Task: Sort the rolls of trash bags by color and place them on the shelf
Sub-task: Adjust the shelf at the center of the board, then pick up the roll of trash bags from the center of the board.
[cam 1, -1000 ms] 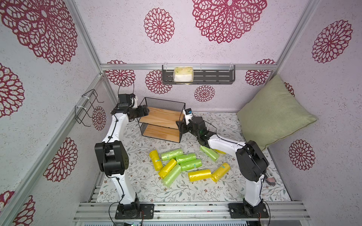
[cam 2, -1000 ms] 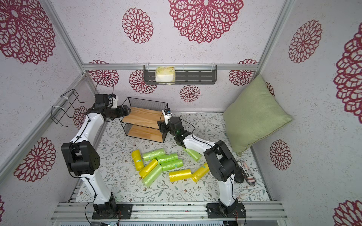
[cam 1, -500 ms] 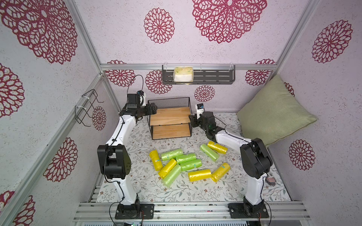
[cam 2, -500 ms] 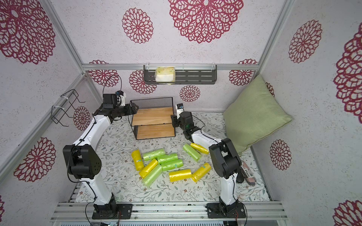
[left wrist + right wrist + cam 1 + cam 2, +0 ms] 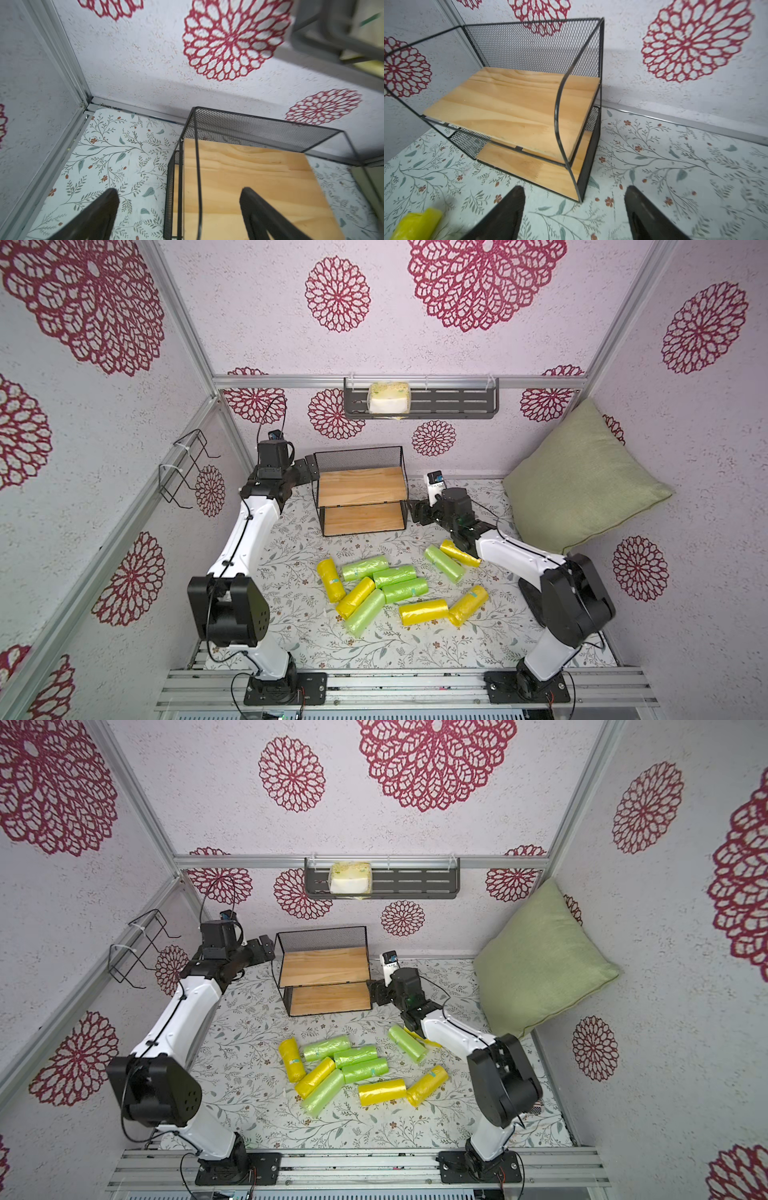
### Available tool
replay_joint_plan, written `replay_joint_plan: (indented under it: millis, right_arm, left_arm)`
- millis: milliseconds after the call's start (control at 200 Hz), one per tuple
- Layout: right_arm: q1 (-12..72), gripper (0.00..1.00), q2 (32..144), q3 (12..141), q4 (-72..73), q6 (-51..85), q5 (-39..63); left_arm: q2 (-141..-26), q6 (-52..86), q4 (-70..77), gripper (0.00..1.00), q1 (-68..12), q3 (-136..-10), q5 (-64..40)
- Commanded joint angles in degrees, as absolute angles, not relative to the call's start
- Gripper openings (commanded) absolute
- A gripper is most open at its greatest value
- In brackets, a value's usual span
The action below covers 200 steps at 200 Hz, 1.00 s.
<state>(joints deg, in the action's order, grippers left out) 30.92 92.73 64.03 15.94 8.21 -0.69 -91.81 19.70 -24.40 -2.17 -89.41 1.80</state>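
The shelf (image 5: 359, 489), a black wire frame with two bare wooden boards, stands square near the back wall in both top views (image 5: 324, 969). My left gripper (image 5: 308, 470) is open at its left end. In the left wrist view the shelf's (image 5: 239, 176) side wires stand between the wide-apart fingers of the left gripper (image 5: 178, 199). My right gripper (image 5: 415, 512) is open and empty beside the shelf's lower right corner (image 5: 581, 187). Several light green rolls (image 5: 365, 567) and yellow rolls (image 5: 424, 612) lie loose on the floral mat. One yellow roll (image 5: 415, 224) shows in the right wrist view.
A green pillow (image 5: 582, 477) leans in the back right corner. A dark slotted wall rack (image 5: 449, 404) holds a pale wrapped pack (image 5: 388, 397). A bare wire hanger (image 5: 183, 464) sticks out from the left wall. A green roll (image 5: 444, 563) and a yellow roll (image 5: 459, 552) lie under the right forearm.
The shelf has swung from a slanted stand to square and moved right, toward the back wall. Both arms moved with it, and the right gripper has opened wider.
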Motion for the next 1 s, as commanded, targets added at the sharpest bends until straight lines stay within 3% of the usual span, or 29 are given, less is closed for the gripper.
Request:
replay_joint_plan:
  millis: [0, 250, 380, 555, 995]
  right_arm:
    - [30.7, 0.82, 83.1, 58.7, 10.7, 4.8, -1.6]
    - [30.9, 0.83, 72.0, 46.8, -1.3, 6.0, -2.0]
    - [30.8, 0.81, 72.8, 43.2, -3.0, 6.1, -3.3]
    - [28.9, 0.80, 76.7, 41.0, -2.8, 5.9, -2.2]
    - [25.2, 0.78, 84.7, 43.2, -7.4, -0.1, 0.3]
  left_arm:
    - [-84.9, 22.6, -19.2, 0.96, -7.5, -83.7, 1.1]
    - [-80.1, 22.2, -23.1, 0.95, -23.2, -73.7, 1.0]
    - [-80.7, 24.9, -20.7, 0.95, -27.8, -69.8, -6.8]
    - [-82.4, 29.1, -14.9, 0.94, -29.4, -64.0, -15.3]
    - [-85.3, 27.3, -16.2, 0.94, -29.8, -64.1, -14.2]
